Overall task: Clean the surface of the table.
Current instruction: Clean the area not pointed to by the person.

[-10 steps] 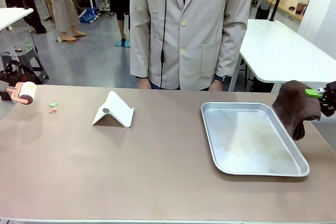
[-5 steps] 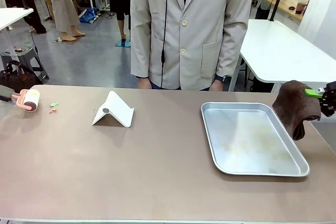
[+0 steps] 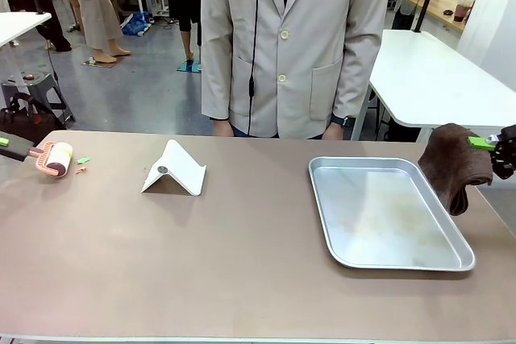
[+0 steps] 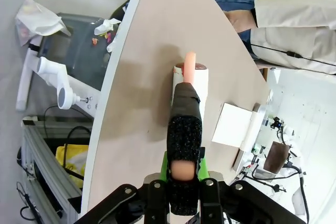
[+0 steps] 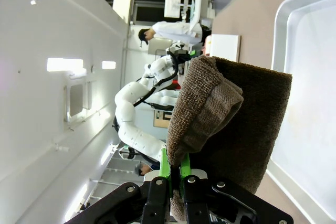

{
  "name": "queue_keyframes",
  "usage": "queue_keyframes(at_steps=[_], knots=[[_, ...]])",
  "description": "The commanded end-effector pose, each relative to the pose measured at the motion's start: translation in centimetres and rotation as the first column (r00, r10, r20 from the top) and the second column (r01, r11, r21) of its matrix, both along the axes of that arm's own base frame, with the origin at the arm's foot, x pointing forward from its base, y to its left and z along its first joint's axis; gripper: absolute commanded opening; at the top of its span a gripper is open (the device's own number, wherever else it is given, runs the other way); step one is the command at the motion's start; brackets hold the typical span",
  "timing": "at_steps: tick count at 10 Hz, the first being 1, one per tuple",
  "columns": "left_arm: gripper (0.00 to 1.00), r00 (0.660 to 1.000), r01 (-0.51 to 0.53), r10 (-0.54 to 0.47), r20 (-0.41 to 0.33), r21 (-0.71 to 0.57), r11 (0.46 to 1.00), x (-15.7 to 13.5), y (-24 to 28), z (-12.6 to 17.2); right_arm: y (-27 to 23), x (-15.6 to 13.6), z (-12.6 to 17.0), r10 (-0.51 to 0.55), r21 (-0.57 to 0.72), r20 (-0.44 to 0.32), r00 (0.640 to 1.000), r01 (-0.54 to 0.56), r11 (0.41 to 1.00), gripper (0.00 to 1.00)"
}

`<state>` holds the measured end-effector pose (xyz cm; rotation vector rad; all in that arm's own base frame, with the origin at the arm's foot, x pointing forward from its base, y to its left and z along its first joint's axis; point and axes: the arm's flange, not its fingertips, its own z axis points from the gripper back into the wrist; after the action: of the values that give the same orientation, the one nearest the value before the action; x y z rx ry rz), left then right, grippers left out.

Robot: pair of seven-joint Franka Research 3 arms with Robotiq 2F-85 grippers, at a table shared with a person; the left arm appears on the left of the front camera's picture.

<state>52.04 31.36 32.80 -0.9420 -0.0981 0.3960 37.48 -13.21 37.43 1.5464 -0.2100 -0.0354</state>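
Left gripper is clamped tight on the lint roller handle. The head sits low at the 10 o'clock corner of the table, which spans the space between robot and person, and is just beside small scraps. Right gripper is pinched on a brown cloth, hanging at 3 o'clock past the tray (idle, I'd say). Step looks like debris pickup. Next: press down, then roll toward 3 o'clock over the scraps.

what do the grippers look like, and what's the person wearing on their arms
Both alike: left gripper and right gripper have black bodies with bolt heads, two black fingers and bright green pads. The person wears long beige jacket sleeves, a dark watch at one wrist.
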Motion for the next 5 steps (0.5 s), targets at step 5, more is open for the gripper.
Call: queue_keyframes(at_steps=[5], knots=[[0.21, 0.998, 0.067, -0.065, -0.026, 0.055, 0.996, 0.4, -2.9, -2.3, 0.0, 0.0, 0.5, -0.001, 0.001, -0.005, 1.000, 0.001, 1.000, 0.07]])
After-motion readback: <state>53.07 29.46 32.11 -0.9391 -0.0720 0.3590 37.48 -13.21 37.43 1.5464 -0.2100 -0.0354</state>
